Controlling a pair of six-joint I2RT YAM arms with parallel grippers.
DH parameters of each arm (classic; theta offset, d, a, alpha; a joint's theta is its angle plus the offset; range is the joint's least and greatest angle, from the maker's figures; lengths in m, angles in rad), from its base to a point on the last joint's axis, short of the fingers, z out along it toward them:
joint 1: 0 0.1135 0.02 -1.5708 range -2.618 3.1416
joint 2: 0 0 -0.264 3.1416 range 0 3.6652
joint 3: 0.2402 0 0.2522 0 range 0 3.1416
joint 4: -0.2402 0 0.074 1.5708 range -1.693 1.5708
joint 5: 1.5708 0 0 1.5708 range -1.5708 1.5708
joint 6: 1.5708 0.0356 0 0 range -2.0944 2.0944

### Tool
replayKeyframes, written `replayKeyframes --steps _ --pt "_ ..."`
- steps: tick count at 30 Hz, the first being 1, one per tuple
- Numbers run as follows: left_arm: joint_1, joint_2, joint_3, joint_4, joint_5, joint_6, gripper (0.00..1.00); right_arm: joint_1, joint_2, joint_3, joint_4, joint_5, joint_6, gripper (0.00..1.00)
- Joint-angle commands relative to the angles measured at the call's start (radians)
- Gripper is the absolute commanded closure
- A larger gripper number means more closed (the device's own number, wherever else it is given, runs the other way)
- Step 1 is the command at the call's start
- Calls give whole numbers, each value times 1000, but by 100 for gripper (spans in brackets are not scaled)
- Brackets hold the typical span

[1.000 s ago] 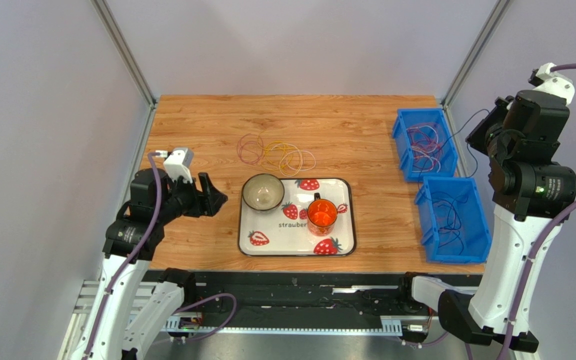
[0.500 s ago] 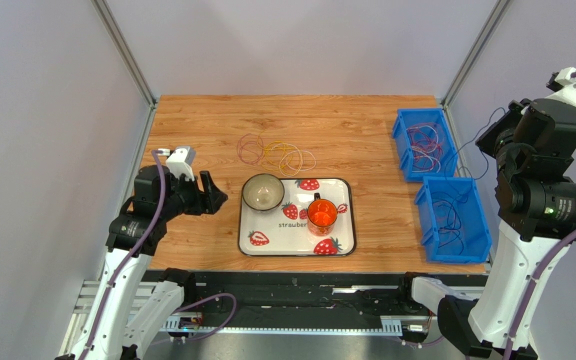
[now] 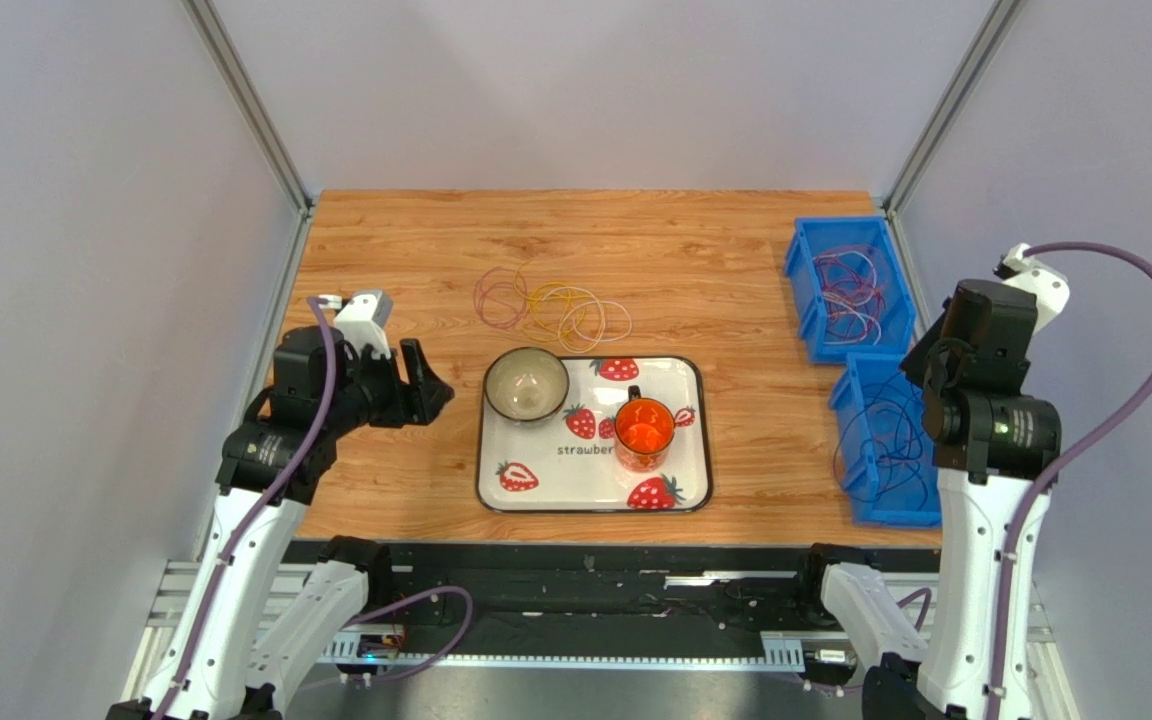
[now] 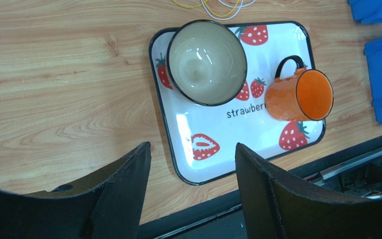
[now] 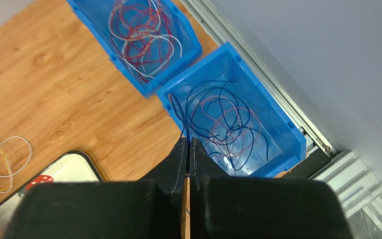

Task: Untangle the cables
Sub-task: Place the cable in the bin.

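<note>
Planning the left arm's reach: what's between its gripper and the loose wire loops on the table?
Top view: only bare wooden tabletop between the black left gripper and the purple, yellow and white wire loops; the beige bowl sits beside that line.

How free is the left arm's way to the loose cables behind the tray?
Probably yes: the left tool is open and empty, and only bare table lies between it and the cables; the tray sits aside.

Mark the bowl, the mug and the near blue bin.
bowl [image 4: 207, 62], left wrist view, inside bottom.
mug [image 4: 281, 102], left wrist view, orange outer side.
near bin [image 5: 277, 117], right wrist view, right inner wall.
</note>
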Motion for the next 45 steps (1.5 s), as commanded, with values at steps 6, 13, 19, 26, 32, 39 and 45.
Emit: replayKeyframes --steps 6,13,19,26,32,39,45 --pt "-3 -2 -4 19 -16 0 29 -62 -1 55 123 -33 14 100" --pt "-3 3 -4 16 -19 0 29 -71 32 167 96 2 -15 100" --pt "-3 9 -5 19 -16 0 29 -135 33 58 125 13 0 100" --pt "-4 15 -5 21 -16 0 29 -258 58 -91 205 -102 38 100" --pt "-4 41 -4 18 -10 0 30 -317 133 -147 237 -203 127 100" --pt "-6 30 -5 16 -20 -3 30 -318 183 -327 357 -317 205 100" --pt "-6 38 -5 15 -20 -3 30 -320 239 -439 449 -309 196 100"
